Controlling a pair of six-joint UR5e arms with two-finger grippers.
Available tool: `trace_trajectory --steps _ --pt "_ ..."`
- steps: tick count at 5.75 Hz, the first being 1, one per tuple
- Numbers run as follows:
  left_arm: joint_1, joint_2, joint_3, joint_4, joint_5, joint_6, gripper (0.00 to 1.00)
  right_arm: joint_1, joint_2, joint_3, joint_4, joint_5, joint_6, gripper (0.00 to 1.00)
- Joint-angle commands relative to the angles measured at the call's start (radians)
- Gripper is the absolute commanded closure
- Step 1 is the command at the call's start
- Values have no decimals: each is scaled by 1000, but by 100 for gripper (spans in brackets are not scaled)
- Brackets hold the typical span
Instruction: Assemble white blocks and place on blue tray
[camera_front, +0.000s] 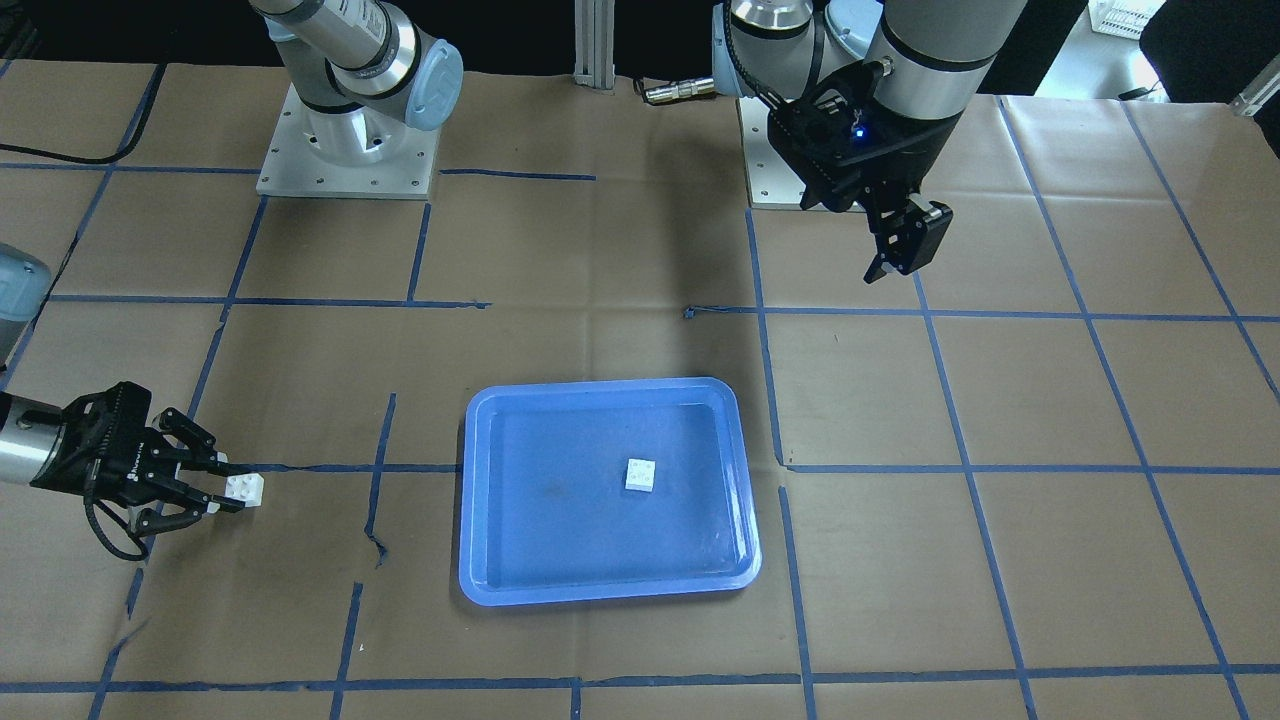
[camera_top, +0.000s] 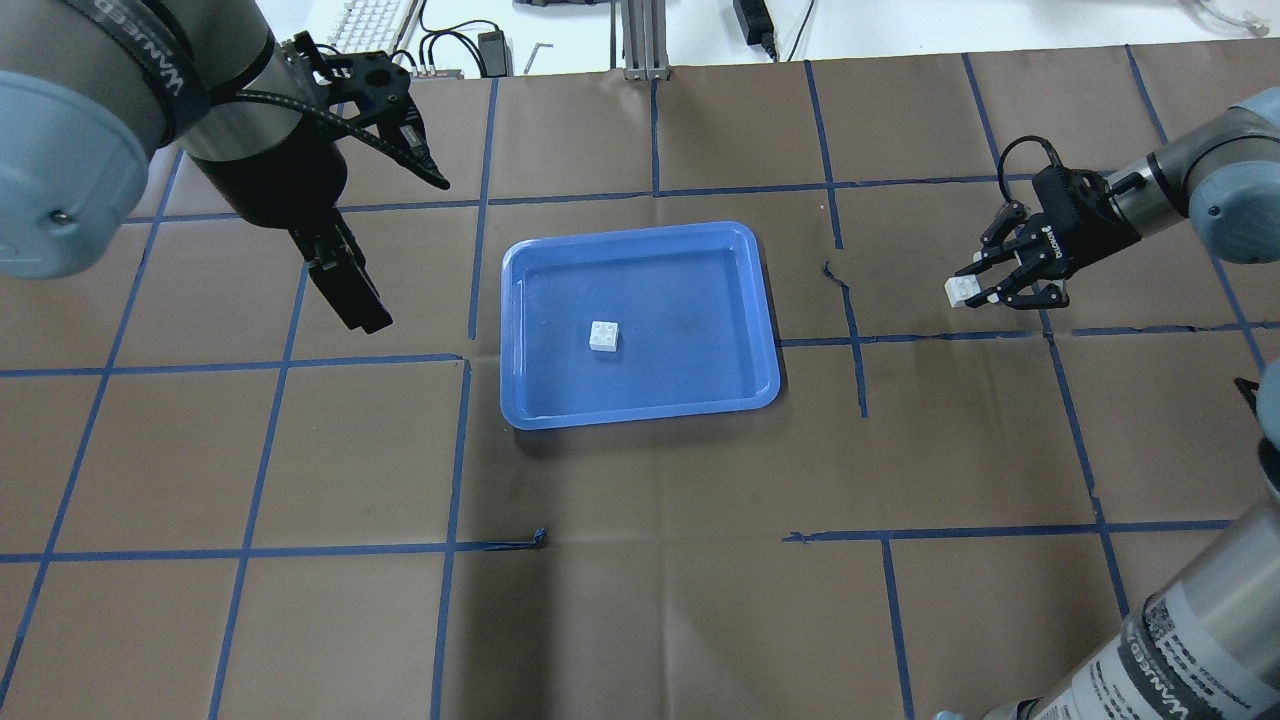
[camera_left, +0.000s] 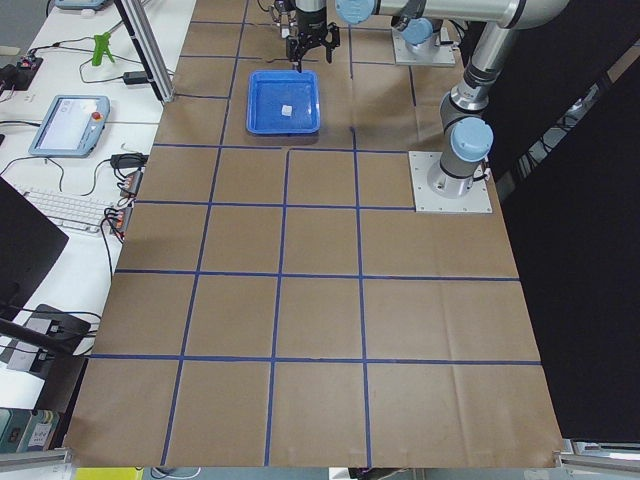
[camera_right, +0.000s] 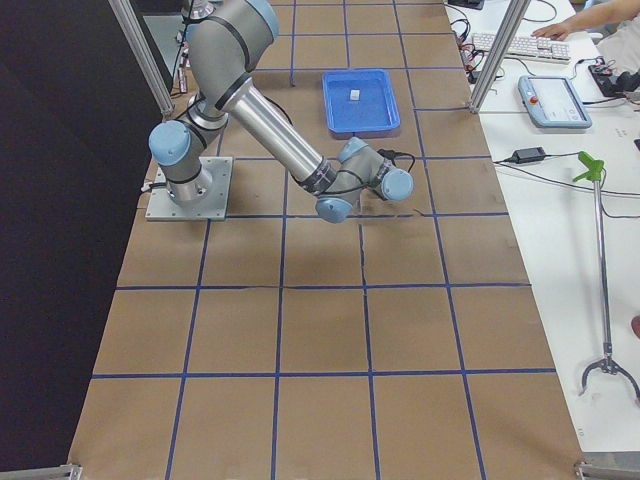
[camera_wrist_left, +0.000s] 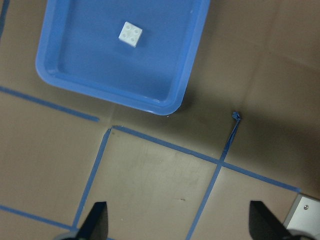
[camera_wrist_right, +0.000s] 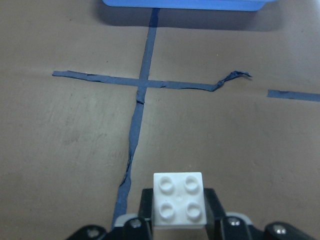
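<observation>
The blue tray (camera_top: 640, 415) lies mid-table on brown paper. One white block (camera_top: 603, 337) sits studs up inside it, left of its middle; it also shows in the front view (camera_front: 640, 474) and the left wrist view (camera_wrist_left: 130, 34). My right gripper (camera_top: 968, 290) reaches in low from the right and is shut on the second white block (camera_front: 246, 488), well clear of the tray (camera_front: 600, 590). In the right wrist view this block (camera_wrist_right: 178, 206) sits between the fingertips, its studs facing the camera. My left gripper (camera_top: 345, 285) hangs open and empty left of the tray, its fingertips (camera_wrist_left: 97, 220) wide apart.
Blue tape lines grid the paper, with torn, lifted ends (camera_top: 538, 540) (camera_wrist_right: 232, 77). The arms' base plates (camera_front: 345, 150) (camera_front: 775, 170) and an aluminium post (camera_front: 595, 40) stand at the robot's edge. Keyboards and cables lie beyond the far edge (camera_top: 370, 25).
</observation>
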Motion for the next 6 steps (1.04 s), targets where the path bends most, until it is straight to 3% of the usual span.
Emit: trace_trajectory --steps 1,2,4,6 --pt "4 13 -12 0 87 -536 1 72 -94 6 14 13 74 81" --pt "3 10 -6 -2 77 -725 1 163 -114 13 14 18 144 81" --pt "6 10 4 18 80 -931 1 325 -143 76 -56 123 285 81" --pt "6 2 2 78 78 -939 1 500 -117 166 -422 136 627 81"
